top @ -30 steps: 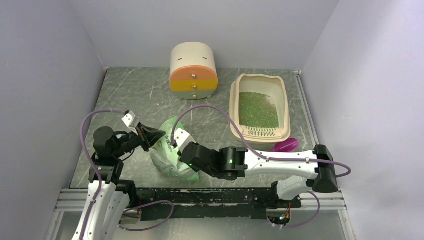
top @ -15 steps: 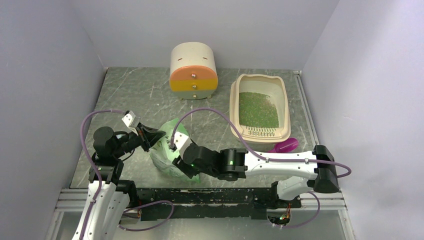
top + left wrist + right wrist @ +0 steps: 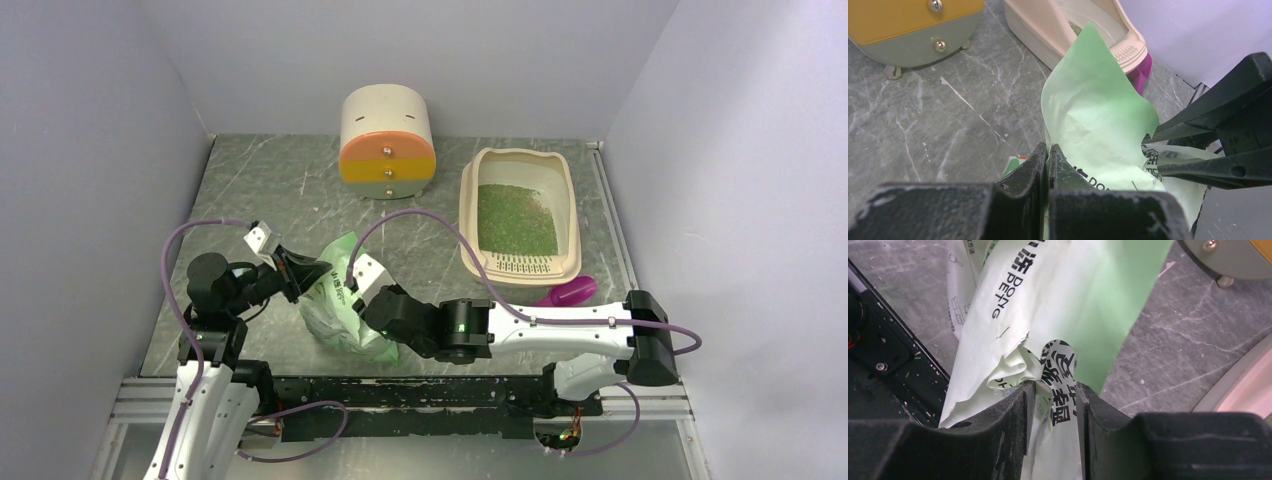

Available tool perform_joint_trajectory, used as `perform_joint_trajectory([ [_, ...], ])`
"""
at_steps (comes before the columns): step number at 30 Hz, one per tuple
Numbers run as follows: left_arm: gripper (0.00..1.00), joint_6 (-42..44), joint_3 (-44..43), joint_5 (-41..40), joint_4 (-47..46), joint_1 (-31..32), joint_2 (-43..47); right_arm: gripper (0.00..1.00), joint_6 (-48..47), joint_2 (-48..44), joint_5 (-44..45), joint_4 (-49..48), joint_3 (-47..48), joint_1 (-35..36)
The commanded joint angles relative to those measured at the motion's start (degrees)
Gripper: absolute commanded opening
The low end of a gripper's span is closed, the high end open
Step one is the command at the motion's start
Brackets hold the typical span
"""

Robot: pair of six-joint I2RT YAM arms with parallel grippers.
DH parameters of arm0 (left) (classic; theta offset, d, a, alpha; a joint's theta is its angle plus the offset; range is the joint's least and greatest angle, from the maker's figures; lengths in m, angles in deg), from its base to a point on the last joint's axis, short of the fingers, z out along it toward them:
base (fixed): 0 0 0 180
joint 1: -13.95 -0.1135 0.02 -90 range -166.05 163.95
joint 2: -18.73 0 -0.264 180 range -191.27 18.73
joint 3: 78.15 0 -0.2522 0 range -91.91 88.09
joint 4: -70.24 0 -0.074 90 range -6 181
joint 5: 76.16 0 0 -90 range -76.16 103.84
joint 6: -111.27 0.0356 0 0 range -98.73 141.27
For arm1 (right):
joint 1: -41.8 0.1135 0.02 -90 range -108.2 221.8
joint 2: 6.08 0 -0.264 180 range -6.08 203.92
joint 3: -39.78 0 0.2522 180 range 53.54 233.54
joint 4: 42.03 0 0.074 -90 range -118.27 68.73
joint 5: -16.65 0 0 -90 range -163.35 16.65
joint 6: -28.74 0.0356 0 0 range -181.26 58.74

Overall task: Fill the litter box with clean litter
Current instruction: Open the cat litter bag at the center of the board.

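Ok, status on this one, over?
Left fingers shut on bag edge; right fingers astride a bag fold, grip unclear. Litter box holds a layer of litter. Scoop beside box, not in the way.

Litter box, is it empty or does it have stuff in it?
Not empty: green litter covers the litter box floor, its beige walls bare above.

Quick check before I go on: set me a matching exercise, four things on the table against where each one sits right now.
Things
1. beige plastic litter box
2. magenta plastic scoop
3. green printed plastic bag
4. round beige-and-orange drawer unit

Places
A. back of the table, middle
B. clamped in the shut left gripper, near edge
C. far right, green granules inside
D. beside the litter box's near end

Pairs: 1-C, 2-D, 3-B, 4-A
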Motion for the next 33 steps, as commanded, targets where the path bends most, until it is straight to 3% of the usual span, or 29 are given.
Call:
perform_joint_trajectory([
  [1,0.05,-0.82,-1.23,2.86,-4.14,0.53,0.91,0.38,2.49,-1.73,4.37,-4.58,-1.03,-0.41],
  [10,0.05,-0.71,-1.31,2.77,-3.88,0.53,0.83,0.50,-0.05,1.52,1.75,-4.12,-2.93,-0.46],
  [15,0.05,-0.73,-1.39,2.53,-3.79,0.53,0.88,0.50,-0.70,0.18,6.41,-3.79,-3.84,-0.52],
  [17,0.05,-0.72,-1.37,2.43,-3.70,0.53,0.92,0.40,-0.24,-0.84,8.07,-4.27,-4.31,-0.64],
  [20,0.05,-0.68,-1.33,2.42,-3.77,0.54,0.92,0.13,1.02,-2.76,8.41,-6.10,-5.34,-1.13],
  [22,0.05,-0.66,-1.40,2.42,-3.75,0.53,0.84,0.07,2.67,-3.43,9.20,-6.52,-5.61,-1.42],
  [28,0.05,-0.83,-1.33,2.50,-3.81,0.53,0.86,0.22,6.50,-2.41,9.22,-4.18,-4.98,-2.71],
  [33,0.05,-0.86,-1.24,2.54,-4.04,0.54,0.75,0.34,13.49,-3.32,1.41,-1.54,-3.26,-7.59],
])
